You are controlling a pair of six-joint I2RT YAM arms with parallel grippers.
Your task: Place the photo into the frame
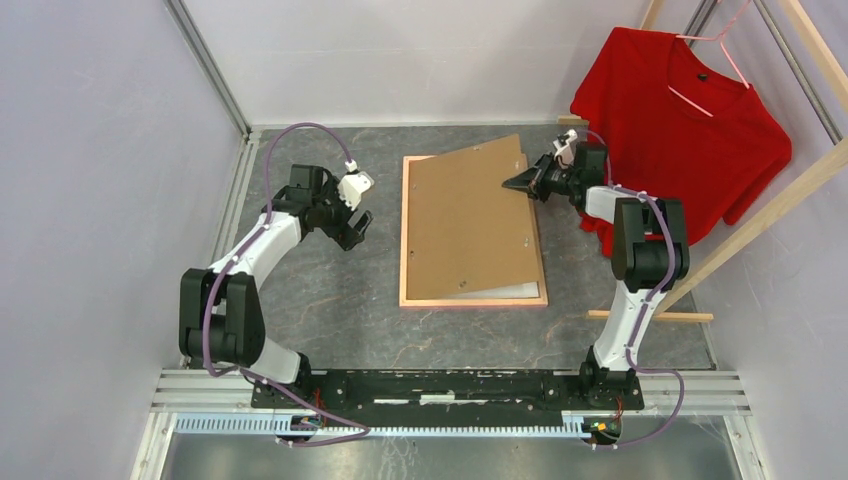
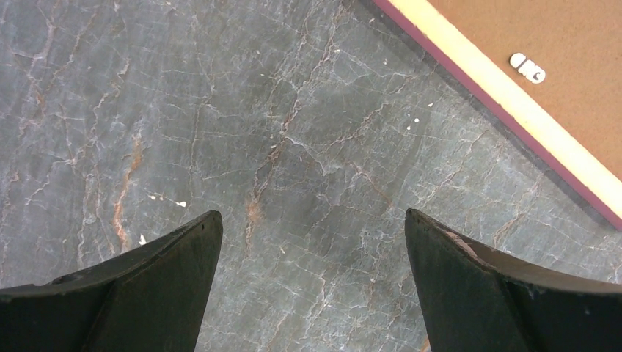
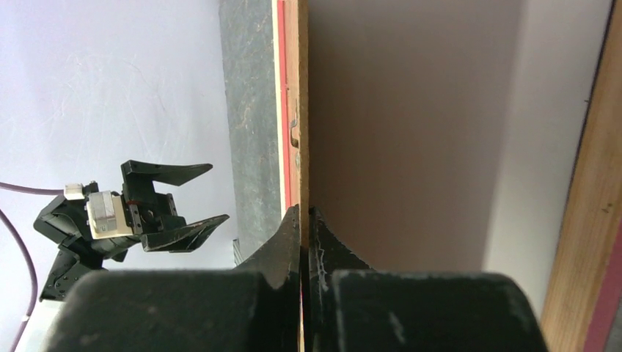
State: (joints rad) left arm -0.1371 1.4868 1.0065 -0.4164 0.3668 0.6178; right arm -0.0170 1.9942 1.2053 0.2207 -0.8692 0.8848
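The frame lies face down in the middle of the table, with its light wood rim up and a pink edge. A brown backing board rests askew over it, its right side raised. My right gripper is shut on that board's right edge, one finger on each face. A pale sheet shows under the board at the near right. I cannot tell whether it is the photo, and no printed picture shows. My left gripper hangs open over bare table, left of the frame.
A red shirt on a pink hanger hangs from a wooden rack at the back right, close behind my right arm. The rack's foot lies on the table by the right arm. Walls close in the left and back sides.
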